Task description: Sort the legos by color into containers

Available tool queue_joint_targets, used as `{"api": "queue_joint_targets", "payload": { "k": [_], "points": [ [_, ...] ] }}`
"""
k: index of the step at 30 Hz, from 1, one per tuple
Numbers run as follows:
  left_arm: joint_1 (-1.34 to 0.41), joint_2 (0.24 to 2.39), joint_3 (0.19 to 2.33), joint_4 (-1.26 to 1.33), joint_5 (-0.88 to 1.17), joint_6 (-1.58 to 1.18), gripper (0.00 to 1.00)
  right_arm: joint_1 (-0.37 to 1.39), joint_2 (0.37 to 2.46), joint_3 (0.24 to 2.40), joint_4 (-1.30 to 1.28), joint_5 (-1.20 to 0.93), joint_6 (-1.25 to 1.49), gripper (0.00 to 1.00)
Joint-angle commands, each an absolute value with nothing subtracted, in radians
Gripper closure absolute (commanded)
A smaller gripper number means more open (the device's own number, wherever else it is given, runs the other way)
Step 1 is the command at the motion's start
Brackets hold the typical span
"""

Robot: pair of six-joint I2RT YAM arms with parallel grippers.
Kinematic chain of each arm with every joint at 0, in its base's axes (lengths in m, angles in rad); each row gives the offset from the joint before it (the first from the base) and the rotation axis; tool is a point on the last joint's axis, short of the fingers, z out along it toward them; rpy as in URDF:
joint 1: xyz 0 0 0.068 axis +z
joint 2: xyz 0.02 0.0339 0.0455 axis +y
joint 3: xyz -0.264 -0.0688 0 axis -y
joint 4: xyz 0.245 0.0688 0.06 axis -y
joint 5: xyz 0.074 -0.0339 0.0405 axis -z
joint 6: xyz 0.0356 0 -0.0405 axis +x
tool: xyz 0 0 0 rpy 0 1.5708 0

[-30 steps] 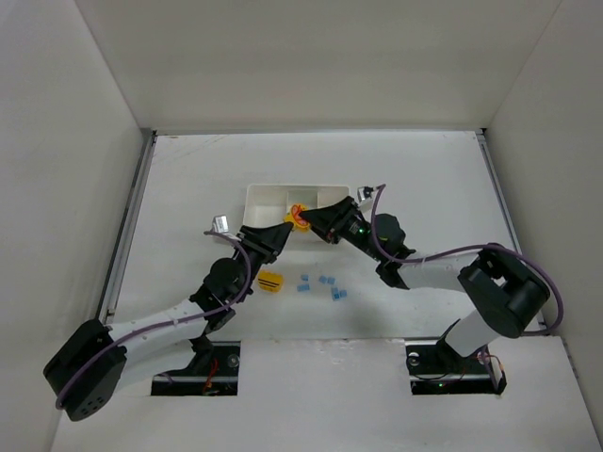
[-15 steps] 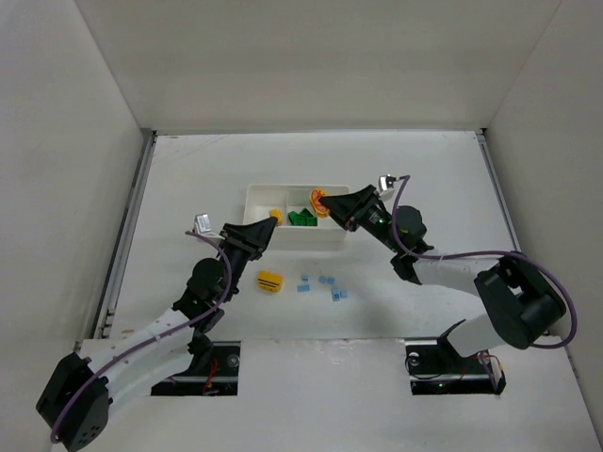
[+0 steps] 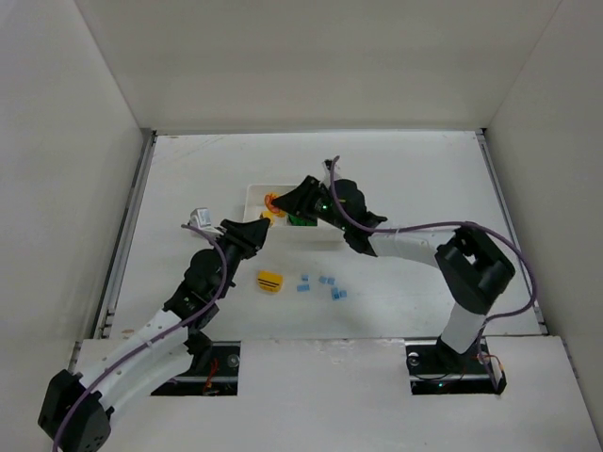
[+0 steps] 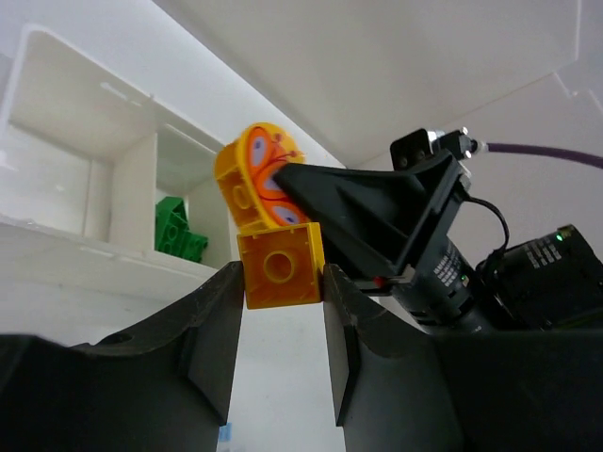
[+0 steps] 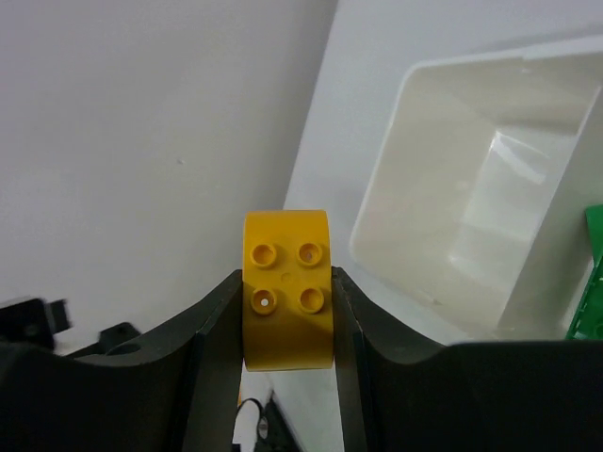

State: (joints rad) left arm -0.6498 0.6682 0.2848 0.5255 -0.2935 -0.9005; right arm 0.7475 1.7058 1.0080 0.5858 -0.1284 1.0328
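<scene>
Tray (image 3: pixel 317 236) hides partly behind left gripper (image 3: pixel 263 226) and right gripper (image 3: pixel 279 201), both clamping bricks (image 4: pixel 280 266).

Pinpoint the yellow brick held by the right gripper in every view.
Top external: the rounded yellow brick is over the left end of the white tray.
Left wrist: rounded yellow brick at centre, just above the square yellow brick.
Right wrist: rounded yellow brick at bottom centre, studs facing the camera.
Shared landmark: the white tray.
</scene>
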Motion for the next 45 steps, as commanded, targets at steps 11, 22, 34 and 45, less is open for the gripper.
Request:
{"api": "queue_joint_targets", "payload": {
  "k": [11, 22, 34, 45],
  "points": [
    [-0.571, 0.713, 0.376, 0.428, -0.301, -0.831, 0.87, 0.771, 1.914, 1.278, 0.416, -0.018, 0.951, 0.40],
    [-0.524, 0.880, 0.460, 0.440, -0.322, -0.775, 0.86, 0.737, 1.740, 1.105, 0.475, -0.015, 0.954, 0.43],
    [-0.504, 1.239, 0.681, 0.339, -0.406, -0.620, 0.73, 0.760, 1.418, 0.721, 0.526, 0.014, 0.821, 0.55],
    [-0.510, 1.256, 0.716, 0.321, -0.419, -0.554, 0.43, 0.933, 1.423, 0.747, 0.365, -0.024, 0.623, 0.26]
  ]
}}
